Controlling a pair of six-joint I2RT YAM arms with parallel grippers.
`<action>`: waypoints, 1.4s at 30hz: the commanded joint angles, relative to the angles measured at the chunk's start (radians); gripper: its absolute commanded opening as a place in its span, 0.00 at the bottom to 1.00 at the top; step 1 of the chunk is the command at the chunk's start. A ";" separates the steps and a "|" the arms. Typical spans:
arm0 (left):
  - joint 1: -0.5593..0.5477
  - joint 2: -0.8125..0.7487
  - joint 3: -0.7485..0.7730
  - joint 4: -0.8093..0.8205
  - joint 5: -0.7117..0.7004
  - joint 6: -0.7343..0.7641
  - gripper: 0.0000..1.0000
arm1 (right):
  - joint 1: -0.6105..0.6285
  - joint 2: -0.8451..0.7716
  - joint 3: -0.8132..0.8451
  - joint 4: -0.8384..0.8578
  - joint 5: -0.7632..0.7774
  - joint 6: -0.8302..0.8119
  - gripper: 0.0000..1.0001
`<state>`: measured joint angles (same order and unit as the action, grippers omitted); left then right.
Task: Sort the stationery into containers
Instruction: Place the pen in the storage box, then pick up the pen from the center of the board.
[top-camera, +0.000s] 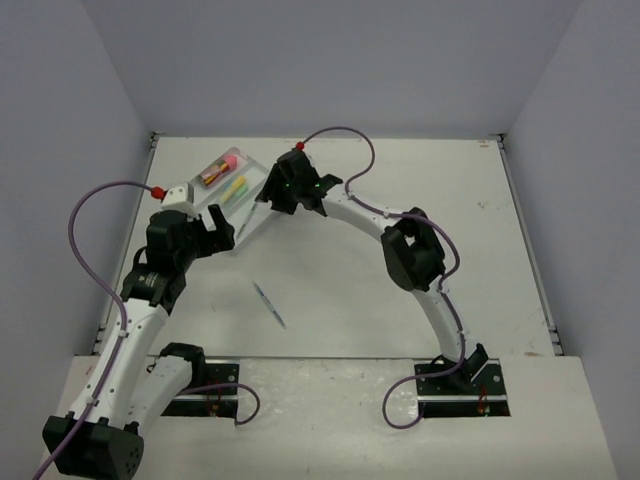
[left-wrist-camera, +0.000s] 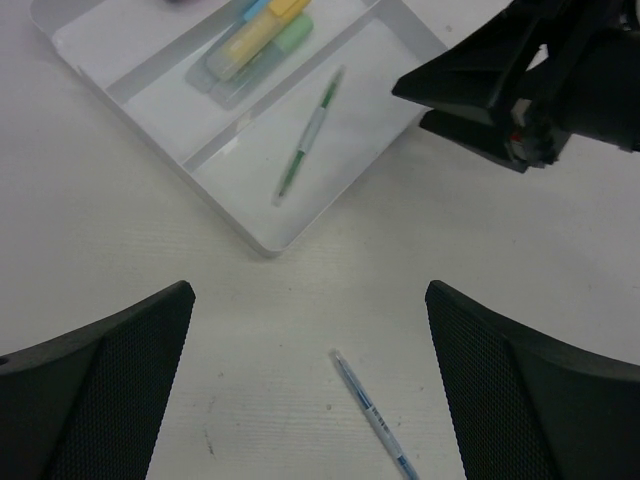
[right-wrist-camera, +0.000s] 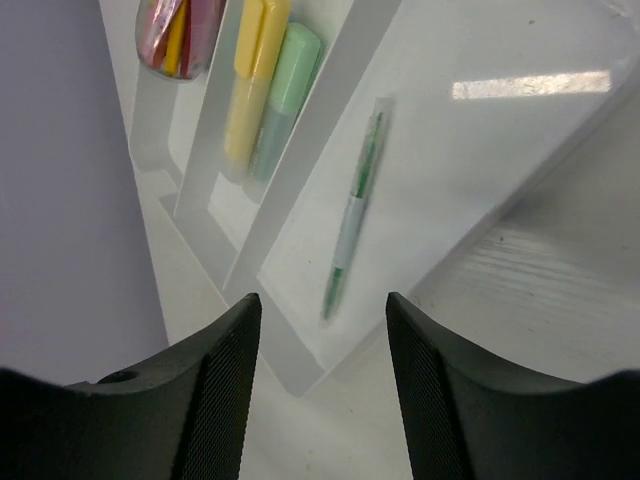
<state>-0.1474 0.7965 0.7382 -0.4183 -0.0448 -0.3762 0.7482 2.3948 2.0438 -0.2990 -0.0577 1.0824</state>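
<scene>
My left fingers (left-wrist-camera: 110, 380) are spread wide with nothing between them. The one item I can see left outside, the blue pen (left-wrist-camera: 372, 412), lies flat on the tabletop (left-wrist-camera: 120, 230) below their gap, slanting back toward the wrist and sitting nearer the right-hand finger than the left. The corner of the tray (left-wrist-camera: 262, 245) is just ahead of the tips.

My right fingers (right-wrist-camera: 215, 400) are also apart and empty. They hang over the tray's outer compartment, and the green pen (right-wrist-camera: 352, 215) lies directly beyond their gap. The yellow highlighter (right-wrist-camera: 255, 80) and pale green highlighter (right-wrist-camera: 285, 95) share the middle compartment off past the left-hand finger, and the pink-capped tube (right-wrist-camera: 175, 35) is in the far one.

My worries:
- The blue pen is thin and flat on the tabletop. If I come down short the fingers will close on air, and if I come down too far the tips will jam into the tabletop.
- It lies off-centre and askew to the gap, so one finger would touch first and could roll or flick it away.
- Both arms crowd the same tray corner. A forward swing with the left could strike the right arm or shove the tray, which looks light.
- If the right fingers drop or close here, they could lift the green pen back out.
</scene>
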 joint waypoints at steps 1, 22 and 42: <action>-0.001 -0.011 0.067 -0.015 -0.095 -0.036 1.00 | 0.034 -0.219 -0.050 -0.058 0.082 -0.274 0.54; -0.003 -0.059 0.078 -0.036 -0.254 -0.006 1.00 | 0.395 -0.201 -0.308 -0.384 0.207 -0.642 0.42; 0.000 -0.074 0.056 -0.026 -0.262 0.014 1.00 | 0.304 -0.229 -0.399 -0.292 0.146 -0.598 0.00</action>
<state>-0.1482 0.7372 0.8031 -0.4595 -0.2852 -0.3817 1.1282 2.2312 1.7344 -0.6417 0.1554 0.4558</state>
